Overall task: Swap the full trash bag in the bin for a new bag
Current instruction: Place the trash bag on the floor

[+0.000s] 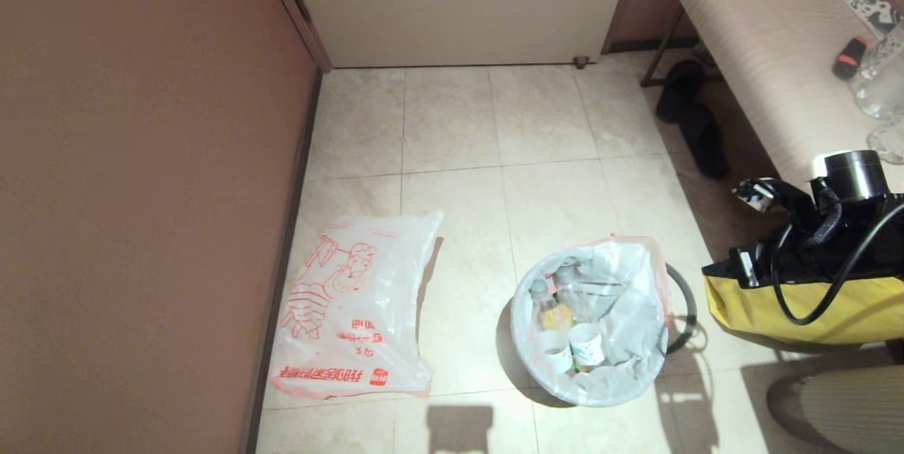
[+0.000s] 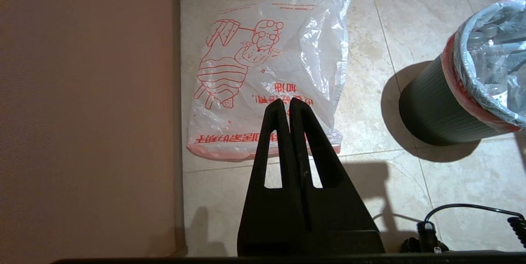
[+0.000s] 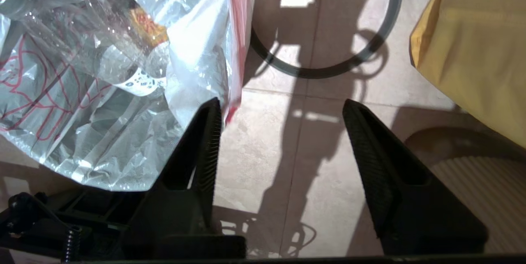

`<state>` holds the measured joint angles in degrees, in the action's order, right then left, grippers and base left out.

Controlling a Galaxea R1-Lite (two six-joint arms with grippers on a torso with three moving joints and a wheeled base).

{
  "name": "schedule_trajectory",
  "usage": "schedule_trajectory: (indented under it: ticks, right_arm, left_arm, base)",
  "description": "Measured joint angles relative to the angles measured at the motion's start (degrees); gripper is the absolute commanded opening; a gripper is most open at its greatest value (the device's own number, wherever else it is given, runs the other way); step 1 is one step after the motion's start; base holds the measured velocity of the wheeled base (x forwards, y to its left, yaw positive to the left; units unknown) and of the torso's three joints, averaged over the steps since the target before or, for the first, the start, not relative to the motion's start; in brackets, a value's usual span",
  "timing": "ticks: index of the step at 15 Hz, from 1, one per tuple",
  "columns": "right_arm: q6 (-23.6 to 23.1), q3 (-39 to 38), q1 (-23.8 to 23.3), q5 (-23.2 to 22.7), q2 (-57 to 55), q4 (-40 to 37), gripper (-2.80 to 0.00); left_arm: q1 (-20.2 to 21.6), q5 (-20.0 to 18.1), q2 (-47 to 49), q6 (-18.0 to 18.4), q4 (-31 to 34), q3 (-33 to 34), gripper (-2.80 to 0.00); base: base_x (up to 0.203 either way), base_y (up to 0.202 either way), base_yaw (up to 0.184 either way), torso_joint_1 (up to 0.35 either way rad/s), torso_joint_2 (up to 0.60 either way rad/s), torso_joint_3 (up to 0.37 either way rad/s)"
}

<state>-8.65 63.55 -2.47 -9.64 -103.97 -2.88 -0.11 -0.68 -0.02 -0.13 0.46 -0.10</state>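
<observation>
Closest to the head camera, at 6 o'clock along the bottom edge, a square shadow falls on the floor tiles [image 1: 452,129], and at 5 o'clock a ribbed rounded shape is cut off by the corner, too partial to identify.

Just beyond, the bin [image 2: 431,108] stands slightly right of centre with the full trash bag [image 1: 628,299] lining it, its pink-red rim folded over the outside. Bottles [image 1: 554,302] and 2 paper cups [image 1: 575,351] lie inside; what sits beneath them is hidden by crumpled plastic. At the bin's 3 o'clock the grey hoop [image 1: 684,299] lies flat on the tiles, more than half of it concealed behind the bag in the head view.

At 3 o'clock the right arm reaches in from the frame edge over a yellow bag [image 1: 812,306], black cables crossing part of it. The right gripper [image 3: 283,132] has its jaws spread wide with nothing between them; 1 finger [image 3: 205,141] stands just beside the pink-red rim, and whether it touches the plastic cannot be told.

At 9 o'clock the new bag [image 1: 360,306] lies flat on the floor near the wall [image 1: 141,193], with bare tile between it and the bin. The left gripper [image 2: 289,106], seen only by its own wrist camera, hangs above that bag with jaws pressed together and holding nothing.

Farther out, toward 12 o'clock, open tiles run to a closed white door [image 1: 459,2]. At 1 o'clock dark slippers [image 1: 692,122] lie partly under a bench [image 1: 763,51], whose near end is cropped; small items on it are hard to make out.
</observation>
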Motion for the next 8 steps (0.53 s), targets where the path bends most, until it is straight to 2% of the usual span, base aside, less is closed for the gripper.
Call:
schedule_trajectory:
  ticks: [3,8]
  right_arm:
    - [-0.4,2.5,-0.1,-1.2,-4.8,4.1,0.0]
    - [-0.9,10.1,0.9,-4.3,-12.8,4.9,0.0]
  left_arm:
    - [0.0,0.0,0.0,0.0,0.0,0.0,-2.8]
    - [0.0,0.0,0.0,0.0,0.0,0.0,-2.8]
  base:
    - [0.0,0.0,0.0,0.0,0.0,0.0]
    - [0.0,0.0,0.0,0.0,0.0,0.0]
